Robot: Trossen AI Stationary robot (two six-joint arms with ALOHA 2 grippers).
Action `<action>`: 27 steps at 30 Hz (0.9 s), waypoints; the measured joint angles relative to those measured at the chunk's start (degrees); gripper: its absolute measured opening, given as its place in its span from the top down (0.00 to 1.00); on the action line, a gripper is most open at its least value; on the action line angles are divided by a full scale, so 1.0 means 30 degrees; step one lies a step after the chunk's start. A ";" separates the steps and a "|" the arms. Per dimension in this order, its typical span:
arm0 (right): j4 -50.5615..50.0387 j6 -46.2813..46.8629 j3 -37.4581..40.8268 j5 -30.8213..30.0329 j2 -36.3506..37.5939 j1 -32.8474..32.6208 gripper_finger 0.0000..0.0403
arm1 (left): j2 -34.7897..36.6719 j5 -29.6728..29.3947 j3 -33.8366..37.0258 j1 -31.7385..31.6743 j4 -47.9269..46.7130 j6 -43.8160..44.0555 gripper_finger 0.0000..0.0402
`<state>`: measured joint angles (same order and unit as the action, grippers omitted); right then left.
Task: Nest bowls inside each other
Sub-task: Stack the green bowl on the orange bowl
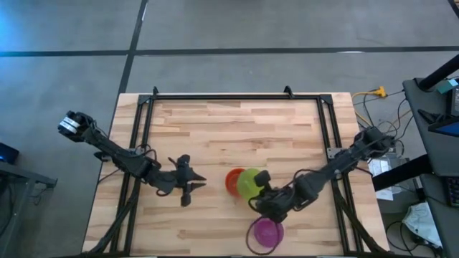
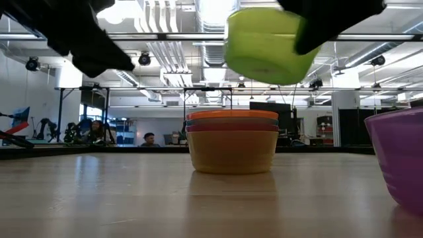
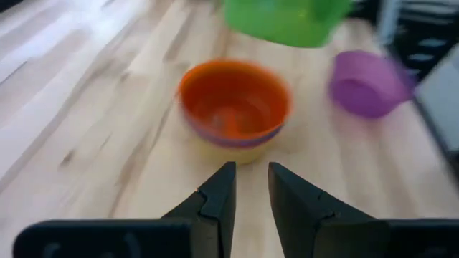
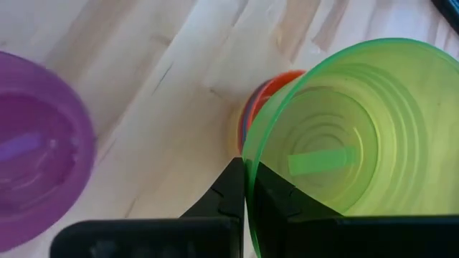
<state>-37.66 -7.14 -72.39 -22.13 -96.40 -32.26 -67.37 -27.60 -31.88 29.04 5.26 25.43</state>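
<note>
A stack of nested bowls (image 2: 232,142) rests on its yellow bottom bowl near the table's middle, with a red bowl (image 3: 233,107) on top. My right gripper (image 4: 247,188) is shut on a green bowl (image 2: 268,43), held in the air just right of the stack (image 1: 233,179). A purple bowl (image 1: 267,233) stands upright on its base near the table's near edge. My left gripper (image 3: 251,188) hovers open left of the stack (image 4: 269,93), fingers pointing at it. In the left wrist view the green bowl (image 3: 283,18) and purple bowl (image 3: 366,82) lie beyond the stack. My right gripper pinches the green bowl's rim (image 4: 249,168) on the side nearest the wrist, one finger inside the bowl and one outside. The bowl is lifted clear of the table, mouth up and slightly tilted, higher than the stack's top.
Black frame rails (image 1: 143,129) run along the table's left, far and right sides. Bare wood (image 1: 237,129) stretches beyond the stack toward the far edge. The purple bowl (image 2: 400,155) sits close to the low camera. People sit in the room behind (image 2: 151,139).
</note>
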 joint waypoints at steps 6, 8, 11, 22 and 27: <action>-0.0363 -0.1290 -0.2387 0.1456 -0.2480 0.1471 0.98 | 0.0000 -0.0879 0.0009 -0.0016 -0.1071 0.1078 0.83; -0.0419 -0.1558 -0.3100 0.2628 -0.3142 0.2132 0.98 | 0.0000 -0.0906 0.0009 -0.0016 -0.1084 0.1078 0.83; -0.1129 -0.1691 -0.4002 0.3284 -0.3886 0.2938 0.98 | 0.0000 -0.0900 -0.0013 -0.0009 -0.1076 0.1085 0.83; -0.2727 -0.1571 -0.4748 0.3599 -0.4995 0.3814 0.98 | 0.0007 -0.0893 -0.0013 0.0006 -0.1057 0.1085 0.83; -0.2769 -0.1167 -0.4719 0.4087 -0.5384 0.3894 0.98 | 0.0001 -0.0884 -0.0013 -0.0002 -0.1035 0.1085 0.83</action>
<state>-45.97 -10.64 -86.54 -9.87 -112.55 -20.58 -67.37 -30.26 -31.92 29.04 2.15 28.69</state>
